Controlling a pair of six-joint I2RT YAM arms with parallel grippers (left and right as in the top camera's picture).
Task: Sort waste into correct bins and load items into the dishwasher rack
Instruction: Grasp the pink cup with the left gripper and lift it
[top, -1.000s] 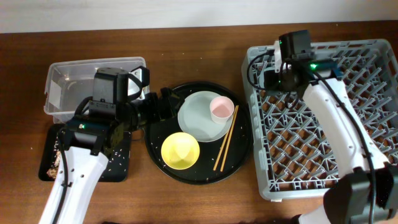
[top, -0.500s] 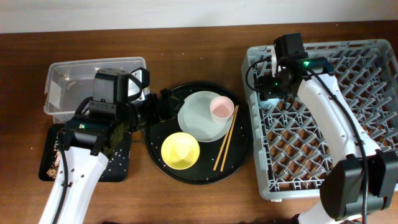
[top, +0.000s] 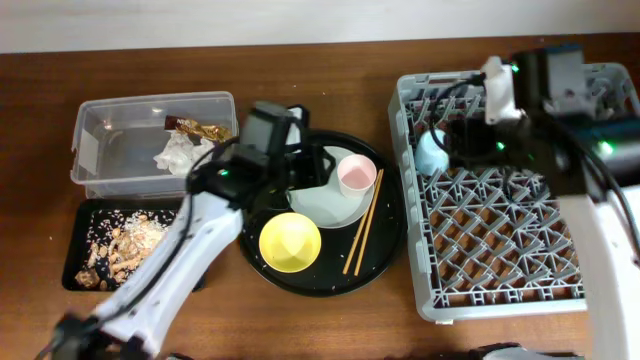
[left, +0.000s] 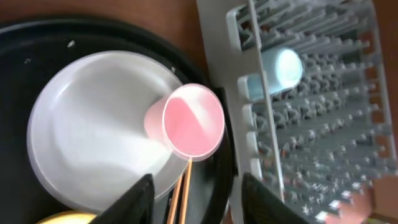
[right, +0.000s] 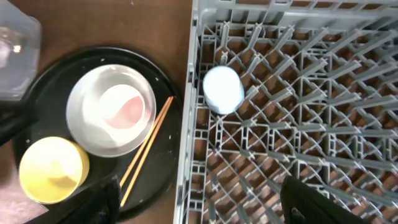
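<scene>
In the grey dishwasher rack (top: 600, 290), a light-blue cup (top: 432, 150) (right: 224, 89) rests among the pegs near the far left corner. My right gripper (top: 462, 135) (right: 205, 205) hangs open just right of the cup, holding nothing. My left gripper (top: 322, 168) (left: 199, 202) is over the pale plate (top: 320, 200) (left: 87, 143), beside the pink cup (top: 356, 175) (left: 193, 121). Its jaws are apart and empty. At the plate's right edge lie the chopsticks (top: 362, 222) (left: 180, 196). The yellow bowl (top: 290, 242) stands at the front. Tissue (top: 178, 155) and wrapper (top: 200, 128) lie in the clear tub (top: 100, 115). Food scraps (top: 120, 245) fill the black bin tray (top: 75, 280).
Plate, pink cup, bowl and chopsticks all sit on a large round black tray (top: 385, 255) between the bins and the rack. The rack's left wall (right: 189, 124) stands close to the round tray's right edge. Bare wooden table (top: 330, 70) runs along the back.
My left arm has swung from over the bins to the round tray, its jaws narrowing. My right gripper has opened and drawn back, leaving the light-blue cup in the rack.
</scene>
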